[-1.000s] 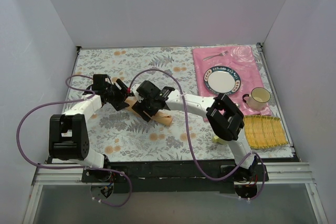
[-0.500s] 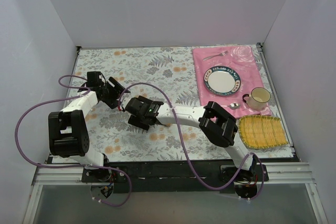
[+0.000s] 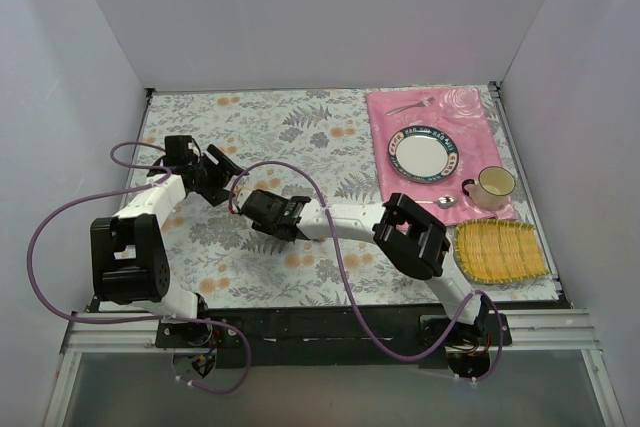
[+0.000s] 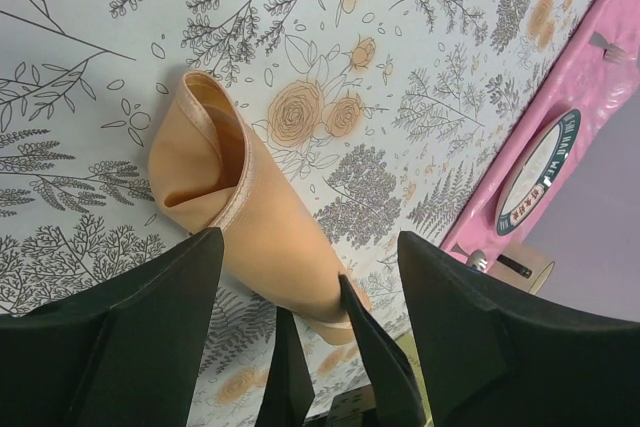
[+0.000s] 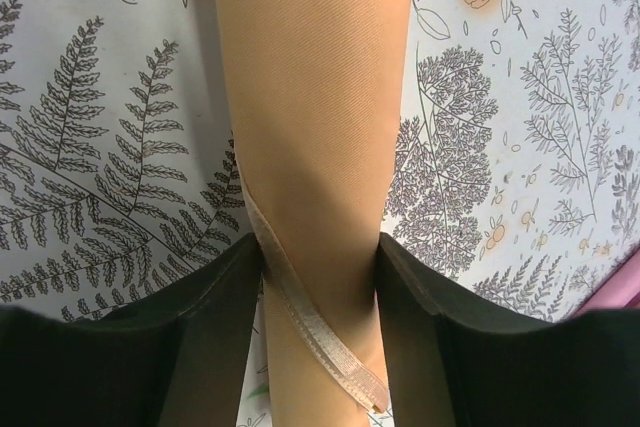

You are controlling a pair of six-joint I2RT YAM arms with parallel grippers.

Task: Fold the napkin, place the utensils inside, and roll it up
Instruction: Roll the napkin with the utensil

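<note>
Pinching the rolled peach napkin (image 5: pixel 310 97) left of centre overhead, the right gripper (image 5: pixel 318 247) clamps its jaws on the roll, likely so it cannot unwind; the left gripper (image 4: pixel 310 237) hangs open-jawed near its hollow end; fork (image 3: pixel 410 105) and spoon (image 3: pixel 447 202) lie apart on the pink placemat (image 3: pixel 470 117), upper right.

The left arm (image 3: pixel 150 202) rises from its base and bends inward over the table. Its wrist is tipped down, and the left gripper (image 4: pixel 308 247) hangs with its two black fingers spread wide, touching nothing. The right arm (image 3: pixel 345 217) stretches low and far across to the left, elbow raised and forearm almost level. The right gripper (image 5: pixel 318 257) points down, its fingers pressed against both sides of the rolled napkin (image 5: pixel 320 97).
</note>
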